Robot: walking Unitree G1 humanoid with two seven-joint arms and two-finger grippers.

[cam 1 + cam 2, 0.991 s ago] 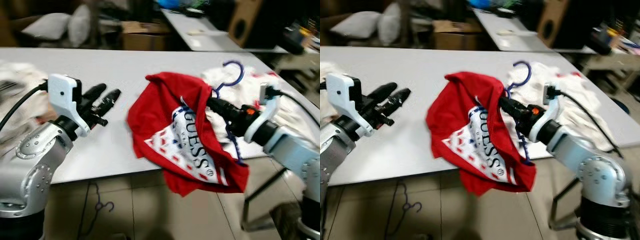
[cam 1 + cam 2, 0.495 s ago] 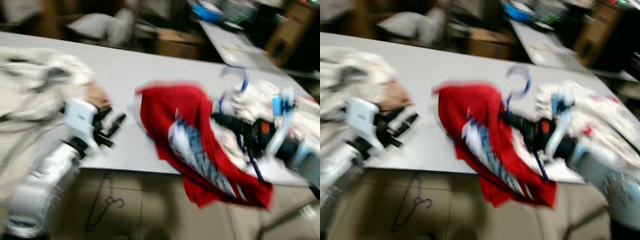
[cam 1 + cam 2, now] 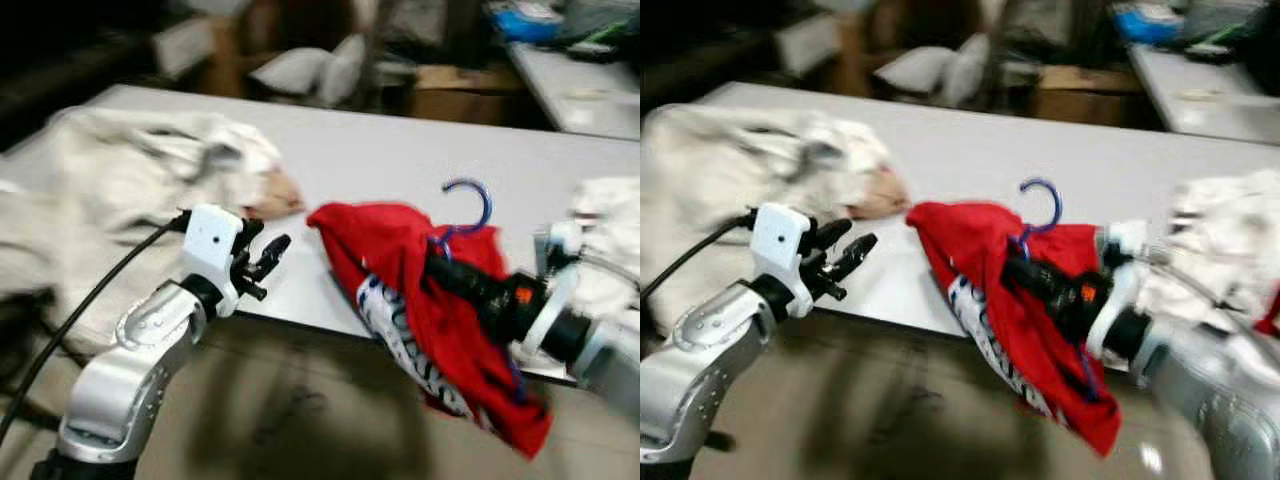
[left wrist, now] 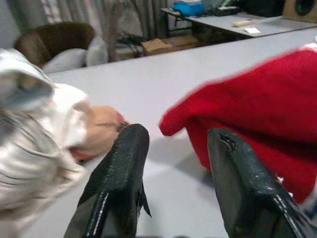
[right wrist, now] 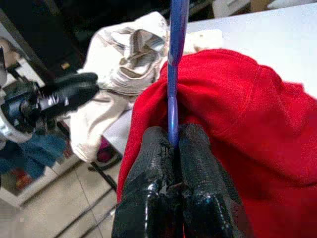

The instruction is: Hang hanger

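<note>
A blue hanger (image 3: 462,210) carries a red T-shirt (image 3: 430,310) with white print, its hook standing up above the cloth. My right gripper (image 5: 171,148) is shut on the hanger's blue stem (image 5: 174,74), with the shirt draped over and below its fingers (image 3: 455,278). The shirt hangs off the front edge of the white table (image 3: 400,150). To the left, my left gripper (image 3: 262,262) is open and holds nothing, hovering at the table's front edge beside the shirt (image 4: 257,94).
A heap of pale cloth (image 3: 120,190) covers the table's left part. More white cloth (image 3: 610,210) lies at the right. Boxes, cushions and a second table (image 3: 570,70) stand behind. The floor (image 3: 280,410) lies below the table edge.
The whole picture has swung, bringing the pale cloth heap on the left into view. My right gripper still holds the hanger with the shirt; the left stays open.
</note>
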